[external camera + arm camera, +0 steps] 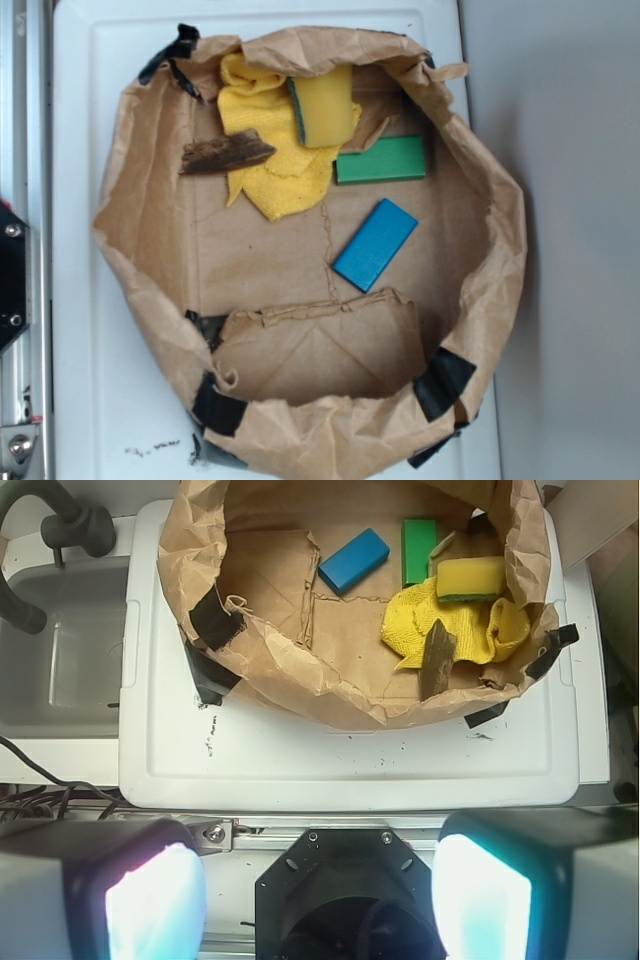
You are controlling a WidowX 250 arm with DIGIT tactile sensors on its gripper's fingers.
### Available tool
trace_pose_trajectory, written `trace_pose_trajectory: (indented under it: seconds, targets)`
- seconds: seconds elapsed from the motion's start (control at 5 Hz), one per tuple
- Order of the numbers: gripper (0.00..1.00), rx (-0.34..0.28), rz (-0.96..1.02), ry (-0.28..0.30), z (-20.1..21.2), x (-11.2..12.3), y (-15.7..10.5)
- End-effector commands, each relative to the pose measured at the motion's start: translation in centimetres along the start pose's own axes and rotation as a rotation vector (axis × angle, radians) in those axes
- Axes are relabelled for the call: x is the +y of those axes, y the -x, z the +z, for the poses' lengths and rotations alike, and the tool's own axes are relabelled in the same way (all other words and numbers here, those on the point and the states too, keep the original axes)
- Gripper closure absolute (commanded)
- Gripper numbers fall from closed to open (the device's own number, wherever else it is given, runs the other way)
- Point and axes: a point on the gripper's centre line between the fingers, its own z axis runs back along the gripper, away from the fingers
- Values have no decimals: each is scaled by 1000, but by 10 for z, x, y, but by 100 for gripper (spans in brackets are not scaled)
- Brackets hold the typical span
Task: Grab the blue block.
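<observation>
A brown paper bag, its sides rolled down into a low wall and patched with black tape, sits on a white lid. Everything of interest lies on the bag's floor.

Seen from the exterior view, the blue block lies flat near the middle of the bag floor, turned at a slant and touching nothing else. The green block lies just above it, near but apart, close to the bag's upper right wall. A yellow sponge (with a teal edge) rests partly on a crumpled yellow cloth toward the bag's top wall. A dark piece of bark lies across the cloth's left side. A torn paper flap folds over the floor near the bag's lower wall.

In the wrist view, the gripper hangs well outside the bag, past the lid's near edge, its two fingers spread wide apart with nothing between them. From here the blue block shows far off inside the bag, beside the green block. A grey sink stands beside the lid, on the side away from the sponge.
</observation>
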Motion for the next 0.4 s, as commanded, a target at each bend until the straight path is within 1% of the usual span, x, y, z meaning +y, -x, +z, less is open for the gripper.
trace_pose_trajectory:
  seconds: [0.0,0.2]
  targets:
    - [0,0,0,0,0,0,0]
    - [0,19,153,-17,-16,-11,-12]
